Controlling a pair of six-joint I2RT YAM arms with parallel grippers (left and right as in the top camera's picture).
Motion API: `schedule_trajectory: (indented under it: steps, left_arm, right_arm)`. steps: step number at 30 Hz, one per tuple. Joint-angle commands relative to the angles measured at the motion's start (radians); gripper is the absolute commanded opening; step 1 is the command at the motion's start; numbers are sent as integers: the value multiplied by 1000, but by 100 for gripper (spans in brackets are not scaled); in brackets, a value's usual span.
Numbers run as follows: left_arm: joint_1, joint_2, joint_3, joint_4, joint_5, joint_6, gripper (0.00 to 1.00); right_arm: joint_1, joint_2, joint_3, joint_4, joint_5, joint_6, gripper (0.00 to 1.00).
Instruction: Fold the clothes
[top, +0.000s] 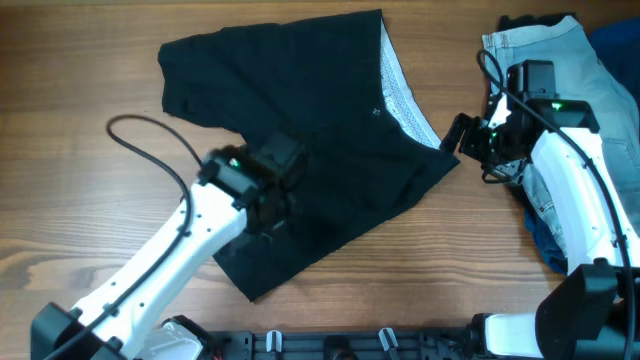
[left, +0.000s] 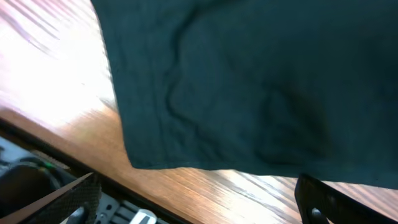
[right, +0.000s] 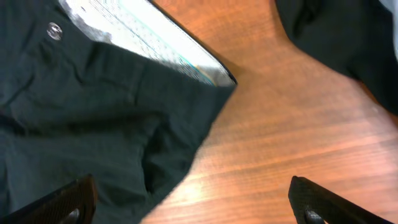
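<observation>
Black shorts (top: 300, 130) flat, denim garment (top: 560, 60) seen only overhead, left claw (left: 199, 206) and right claw (right: 193, 202) spread

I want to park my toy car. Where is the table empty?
The table is bare left of the black shorts, and in front, between their hem and the right arm. A narrow strip runs between the waistband and the denim garment. The right edge is crowded: that garment, a dark blue cloth, the arm.

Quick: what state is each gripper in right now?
Left gripper: open, holding nothing, over the black shorts.
Right gripper: open, holding nothing, at the shorts' waistband corner.
</observation>
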Motion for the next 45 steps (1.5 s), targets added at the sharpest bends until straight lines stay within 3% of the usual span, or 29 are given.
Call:
schedule_trajectory:
  steps: [1, 3, 8, 11, 15, 17, 21, 32, 45]
  left_arm:
    - [-72, -10, -182, 128, 95, 21, 100]
    - [-111, -10, -282, 217, 149, -7, 100]
    - [-128, -10, -444, 267, 203, -376, 91]
    - [-128, -10, -451, 267, 194, -549, 91]
    - [-128, -10, -451, 275, 107, -676, 92]
    - [-128, -10, -451, 308, 41, -727, 87]
    - [-127, -10, -451, 365, -50, -739, 81]
    - [-128, -10, -491, 428, -100, -743, 75]
    - [-128, -10, -546, 464, -23, -742, 72]
  right_arm:
    - [-1, -9, -23, 51, -32, -56, 100]
    - [-1, -8, -31, 68, -31, -56, 100]
    - [-1, -8, -91, 139, -19, 3, 99]
    - [-1, -8, -158, 169, 74, 257, 94]
    - [-1, -8, -194, 169, 200, 605, 85]
    - [-1, -8, -214, 192, 203, 666, 84]
    - [16, -8, -286, 278, 196, 759, 82]
    - [209, 27, -361, 643, 246, 681, 83]
    - [220, 72, -361, 482, 295, 631, 83]
